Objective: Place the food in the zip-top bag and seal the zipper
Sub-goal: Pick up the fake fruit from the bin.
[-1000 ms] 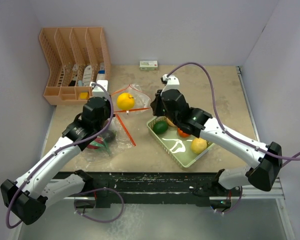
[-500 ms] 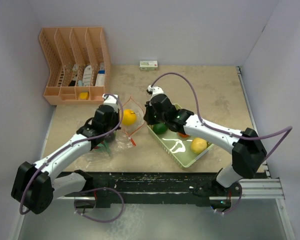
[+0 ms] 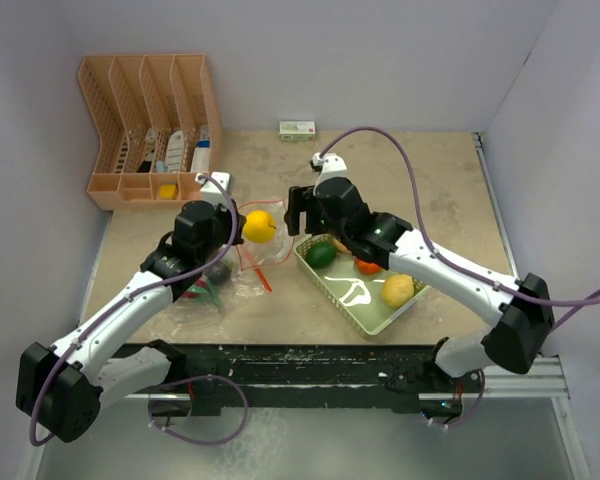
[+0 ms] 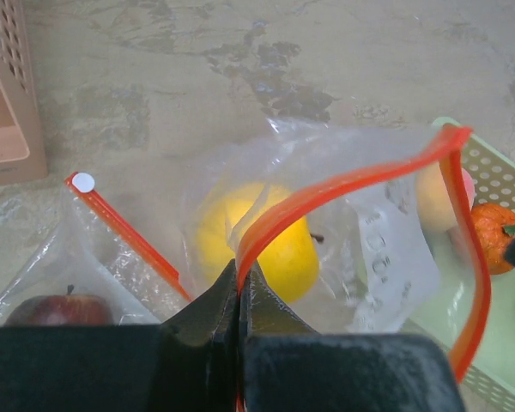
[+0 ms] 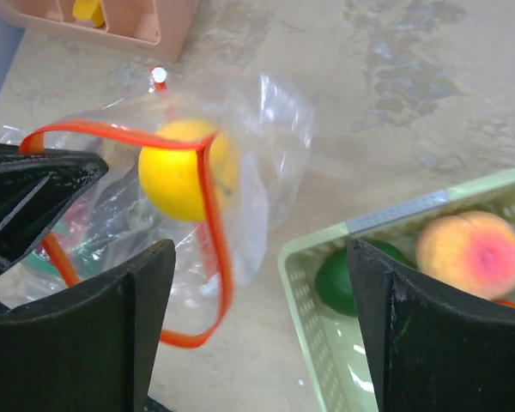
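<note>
The zip-top bag (image 3: 242, 268) lies left of centre, its mouth lifted. My left gripper (image 4: 239, 276) is shut on the orange-red zipper (image 4: 343, 184) and holds the mouth up; a white slider (image 4: 83, 182) sits at the end of another bag's strip. Inside the bag is a yellow fruit (image 4: 262, 236); a red apple (image 4: 58, 309) is in the other bag. My right gripper (image 5: 259, 257) hangs open between the bag and the green tray (image 5: 395, 215), with nothing between its fingers. The tray holds more food: a green fruit (image 3: 321, 254), an orange one (image 3: 367, 266), a yellow one (image 3: 398, 290) and a peach (image 5: 472, 253).
An orange desk organizer (image 3: 145, 120) stands at the back left. A small box (image 3: 297, 130) lies against the back wall. Walls close the table on the left, back and right.
My right gripper was shut at the bag's mouth and now stands open, drawn slightly back. The left gripper has kept its hold on the zipper while the arm shifted a little.
</note>
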Tool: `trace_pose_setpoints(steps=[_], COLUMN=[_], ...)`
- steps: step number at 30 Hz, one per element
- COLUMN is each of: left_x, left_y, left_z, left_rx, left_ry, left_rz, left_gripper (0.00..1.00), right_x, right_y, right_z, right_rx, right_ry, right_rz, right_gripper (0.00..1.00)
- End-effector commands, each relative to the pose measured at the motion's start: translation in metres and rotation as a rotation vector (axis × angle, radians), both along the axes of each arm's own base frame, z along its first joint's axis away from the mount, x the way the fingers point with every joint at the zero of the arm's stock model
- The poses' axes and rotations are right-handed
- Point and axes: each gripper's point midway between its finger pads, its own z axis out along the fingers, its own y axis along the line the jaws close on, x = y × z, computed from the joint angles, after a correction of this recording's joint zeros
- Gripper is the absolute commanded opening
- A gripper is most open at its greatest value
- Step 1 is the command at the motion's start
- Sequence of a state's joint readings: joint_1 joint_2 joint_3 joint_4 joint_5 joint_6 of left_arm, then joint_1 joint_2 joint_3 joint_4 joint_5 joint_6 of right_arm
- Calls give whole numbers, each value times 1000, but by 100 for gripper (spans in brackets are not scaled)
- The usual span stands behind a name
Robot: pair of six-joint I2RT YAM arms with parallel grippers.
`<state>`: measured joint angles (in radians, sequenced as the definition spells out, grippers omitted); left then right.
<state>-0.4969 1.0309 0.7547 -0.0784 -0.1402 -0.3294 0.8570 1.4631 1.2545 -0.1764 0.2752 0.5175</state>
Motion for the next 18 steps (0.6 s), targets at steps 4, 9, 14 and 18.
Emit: trace_pose_setpoints(steps=[4,9,14,18], left_x=[7,6,1,-2], left_y=[-11,-12,-11,-9], left_z=[7,16,23,28], left_rx=[-63,-73,-86,-89], left_ry=[-28,-42,-59,-70], left_rz=[-24,-30,-38,-40], left_gripper=[0,0,0,0], right_x=[7,26,38,42], right_y=[-66,-107,-117,-118], right_z=[13,-49,-101,-128], right_rx=[-68,-117,-193,-220], right_ry=[-30,158,251,290], right_rz=[-236,-368,-424,-441], right_gripper=[90,91,92,93])
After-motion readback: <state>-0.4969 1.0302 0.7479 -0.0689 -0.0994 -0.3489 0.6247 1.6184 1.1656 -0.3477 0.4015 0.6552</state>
